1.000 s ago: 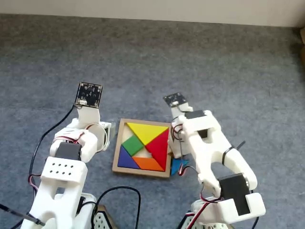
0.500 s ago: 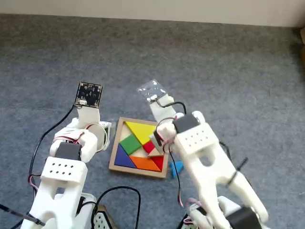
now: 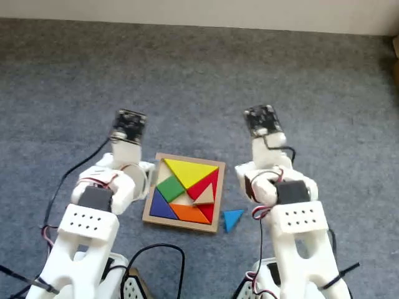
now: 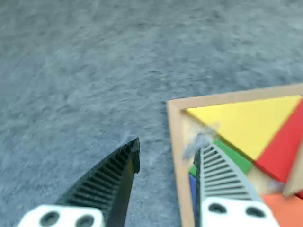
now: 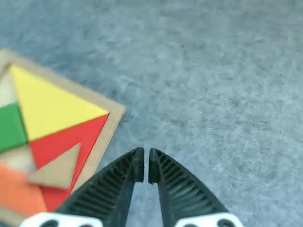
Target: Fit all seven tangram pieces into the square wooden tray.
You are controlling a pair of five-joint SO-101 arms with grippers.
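Note:
The square wooden tray (image 3: pixel 149 200) lies between my two arms. It holds a yellow triangle (image 3: pixel 187 171), a green square (image 3: pixel 171 187), red (image 3: pixel 209 182), orange (image 3: pixel 190 213) and dark blue (image 3: pixel 159 205) pieces. A wood-coloured triangle (image 3: pixel 203 197) shows among the red; I cannot tell if it is a gap or a piece. A small blue triangle (image 3: pixel 232 218) lies on the carpet just off the tray's near right corner. My left gripper (image 4: pixel 168 144) is open and straddles the tray's rim (image 4: pixel 175 142). My right gripper (image 5: pixel 144 163) is shut and empty, over carpet beside the tray's rim (image 5: pixel 113 124).
Grey carpet (image 3: pixel 280 75) covers the whole work area, with wide free room beyond the tray and to both sides. Cables (image 3: pixel 156 249) trail near the arm bases at the front edge.
My right arm swung in over the tray, then drew back to its right side. The tray slid slightly left. A wood-coloured triangle now shows in the red area. My left arm shifted a little.

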